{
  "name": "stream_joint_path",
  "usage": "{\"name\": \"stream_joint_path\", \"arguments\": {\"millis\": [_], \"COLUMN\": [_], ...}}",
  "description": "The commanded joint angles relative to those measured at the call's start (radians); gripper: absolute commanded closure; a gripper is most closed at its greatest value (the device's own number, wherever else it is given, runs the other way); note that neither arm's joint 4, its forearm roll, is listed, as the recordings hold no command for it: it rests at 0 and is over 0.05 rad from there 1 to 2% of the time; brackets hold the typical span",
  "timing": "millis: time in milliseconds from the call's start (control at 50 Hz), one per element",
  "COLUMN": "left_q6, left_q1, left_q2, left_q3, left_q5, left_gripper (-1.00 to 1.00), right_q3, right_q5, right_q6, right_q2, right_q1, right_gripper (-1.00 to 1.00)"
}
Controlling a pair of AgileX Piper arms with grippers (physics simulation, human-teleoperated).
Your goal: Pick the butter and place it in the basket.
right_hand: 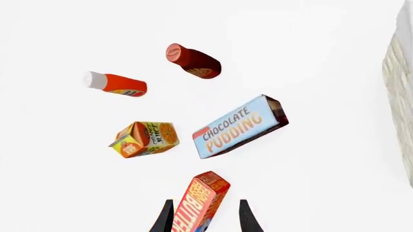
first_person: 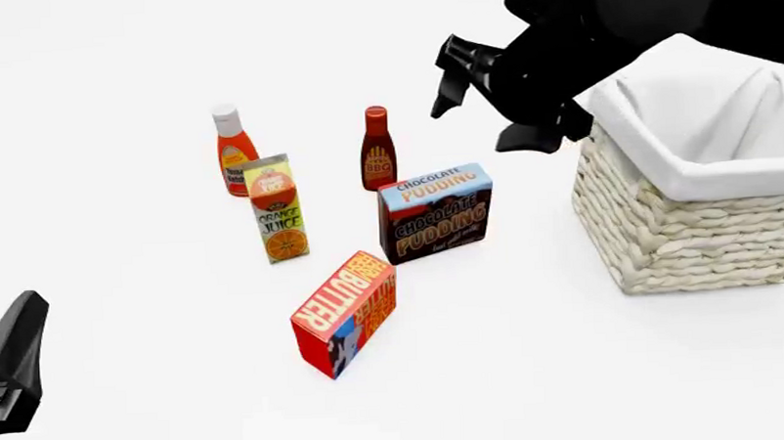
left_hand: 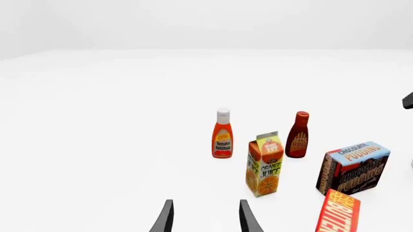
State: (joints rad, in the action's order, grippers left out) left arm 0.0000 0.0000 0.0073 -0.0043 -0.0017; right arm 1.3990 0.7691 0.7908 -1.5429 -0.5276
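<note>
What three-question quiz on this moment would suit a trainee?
1. True or false: the butter already lies in the basket.
2. Which item stands nearest the butter in the front view? A) ketchup bottle B) chocolate pudding box C) BBQ sauce bottle
3. Fill in: the right end effector hangs above the table with its fingers ____ and the butter seen between them from its own camera.

Key
1. False: it stands on the table, left of the basket.
2. B.
3. Open, nothing held.
</note>
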Motion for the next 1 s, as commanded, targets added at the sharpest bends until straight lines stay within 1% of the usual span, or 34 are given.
{"name": "stream_joint_path", "arguments": {"millis": [20,480,640,760,820,900,920,980,1000], "left_q6": [0.000,0.000,0.000,0.000,0.000,0.000,0.000,0.000,0.000], "left_q1": [0.000,0.000,0.000,0.000,0.000,0.000,0.000,0.000,0.000], "left_q2": [0.000,0.000,0.000,0.000,0.000,0.000,0.000,0.000,0.000], "left_q3": [0.000,0.000,0.000,0.000,0.000,0.000,0.000,0.000,0.000], "left_q5": [0.000,0.000,0.000,0.000,0.000,0.000,0.000,0.000,0.000], "left_gripper": [-1.00,-1.00,-1.00,-1.00,-1.00,-1.00,-1.00,-1.00,-1.00], "right_q3": [0.035,0.039,0.101,0.115,0.035,0.002,-0.025,-0.045,-0.072], "right_q5": [-0.010,-0.008,0.018,0.014,-0.033,-0.050,-0.060,-0.070,-0.078], "right_q6": [0.040,0.103,0.124,0.148,0.171,0.180,0.181,0.201,0.201], "right_q2": [-0.072,-0.093,-0.122,-0.144,-0.094,-0.071,-0.048,-0.033,-0.001], "right_q1": [-0.037,-0.095,-0.127,-0.152,-0.115,-0.094,-0.073,-0.058,-0.026], "right_gripper": [-1.00,-1.00,-1.00,-1.00,-1.00,-1.00,-1.00,-1.00,-1.00]}}
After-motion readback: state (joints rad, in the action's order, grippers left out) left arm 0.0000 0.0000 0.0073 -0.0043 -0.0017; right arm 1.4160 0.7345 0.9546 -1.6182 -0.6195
